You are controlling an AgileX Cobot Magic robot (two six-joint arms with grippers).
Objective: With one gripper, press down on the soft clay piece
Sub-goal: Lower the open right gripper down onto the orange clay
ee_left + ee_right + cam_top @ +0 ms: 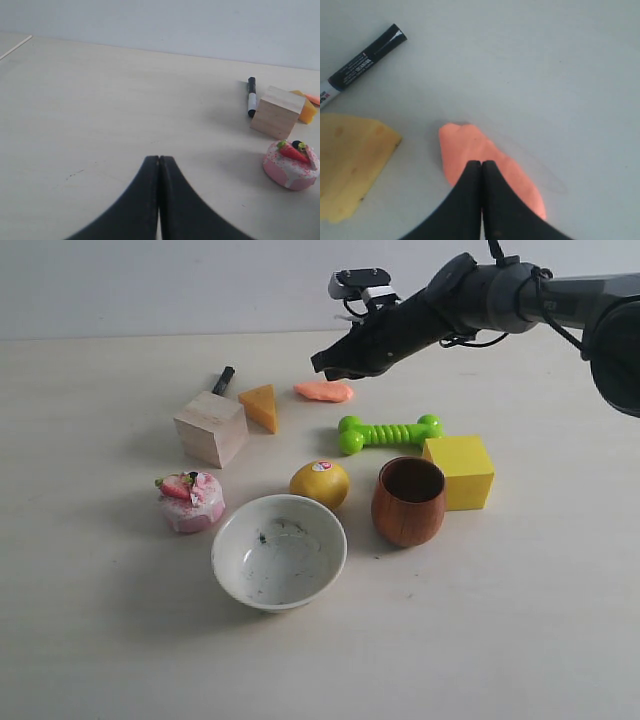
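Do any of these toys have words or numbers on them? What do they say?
Marker: white print along its black barrel, too blurred to read.
Yellow fruit: a small round sticker on top, too small to read.
Nothing else shows any writing.

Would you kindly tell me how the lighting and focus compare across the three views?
Exterior view: even, diffuse light, only faint shadows beside the wooden block. Left wrist view: warm tone, the left gripper slightly blurred. Right wrist view: cooler, greyer cast; the soft clay piece sharp, the right gripper soft-edged.
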